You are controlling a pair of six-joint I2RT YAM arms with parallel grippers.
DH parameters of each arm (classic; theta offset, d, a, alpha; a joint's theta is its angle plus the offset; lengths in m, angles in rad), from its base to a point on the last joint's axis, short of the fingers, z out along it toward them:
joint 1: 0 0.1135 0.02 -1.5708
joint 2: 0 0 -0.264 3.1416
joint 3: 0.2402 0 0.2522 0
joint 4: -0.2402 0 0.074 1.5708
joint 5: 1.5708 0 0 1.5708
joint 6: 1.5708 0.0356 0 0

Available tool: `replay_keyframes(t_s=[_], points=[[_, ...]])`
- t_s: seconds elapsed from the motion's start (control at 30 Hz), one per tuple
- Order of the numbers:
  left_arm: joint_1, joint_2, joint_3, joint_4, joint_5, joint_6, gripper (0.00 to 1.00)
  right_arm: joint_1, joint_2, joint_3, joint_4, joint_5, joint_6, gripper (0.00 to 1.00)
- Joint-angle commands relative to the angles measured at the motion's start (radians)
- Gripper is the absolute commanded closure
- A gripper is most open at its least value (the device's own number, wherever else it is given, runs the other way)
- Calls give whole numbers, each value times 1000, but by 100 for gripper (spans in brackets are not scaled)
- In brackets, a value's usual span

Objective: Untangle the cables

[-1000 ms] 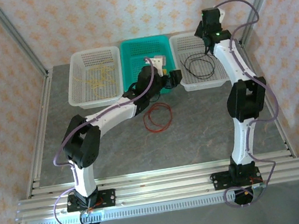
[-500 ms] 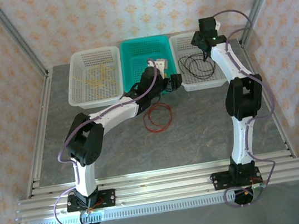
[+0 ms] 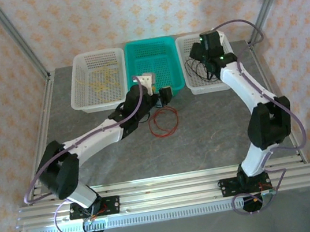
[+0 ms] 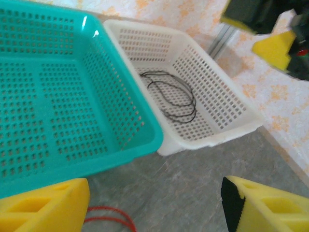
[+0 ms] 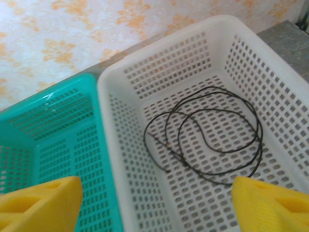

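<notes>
Top external view, nearest first: a thin red wire loop [image 3: 163,120] lies flat on the grey stone-patterned table [image 3: 205,137], out in the open and well apart from the other cables. Just beyond it, the left fingers [image 4: 43,203] hover above the table by the front edge of the teal perforated plastic basket [image 3: 150,42]. In the left wrist view they are spread wide with nothing between them, and a bit of the red loop shows below them. Farther back, three baskets stand side by side in a row. The white perforated basket on the left [image 3: 92,104] holds a loose yellow wire [image 3: 100,80]. The white perforated basket on the right [image 3: 220,86] holds a coiled thin black wire [image 5: 207,140]. The right fingers [image 5: 38,203] hang above that basket, spread wide and gripping nothing.
</notes>
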State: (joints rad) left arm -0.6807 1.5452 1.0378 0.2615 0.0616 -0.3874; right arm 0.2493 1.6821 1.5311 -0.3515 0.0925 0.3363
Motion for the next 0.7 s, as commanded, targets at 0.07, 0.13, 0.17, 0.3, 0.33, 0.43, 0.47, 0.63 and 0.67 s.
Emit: replay_keyframes(t_s=[0.07,0.13,0.17,0.3,0.33,0.43,0.47,0.63,0.67], points=[[-5,-106,-138,36,-66,-34,27,91,-117,-140,36,64,58,0],[-5,-151,-198,45,-80,-56,28,133,-165,-213,53,46,60,0],[-5,-170,-222,49,-85,-64,29,155,-187,-246,63,50,58,0],[-5,-240,-328,62,-116,-102,30,236,-281,-391,92,11,59,0],[-5,-252,-351,61,-121,-110,30,261,-300,-425,103,13,66,0],[-5,-273,-403,61,-128,-143,31,321,-308,-469,63,48,134,0],[-5,-280,-417,63,-128,-156,31,344,-305,-480,53,67,159,0],[24,-315,-507,109,-88,-252,31,435,-273,-524,7,118,295,0],[33,-321,-523,123,-79,-267,31,448,-260,-529,-6,127,329,0]])
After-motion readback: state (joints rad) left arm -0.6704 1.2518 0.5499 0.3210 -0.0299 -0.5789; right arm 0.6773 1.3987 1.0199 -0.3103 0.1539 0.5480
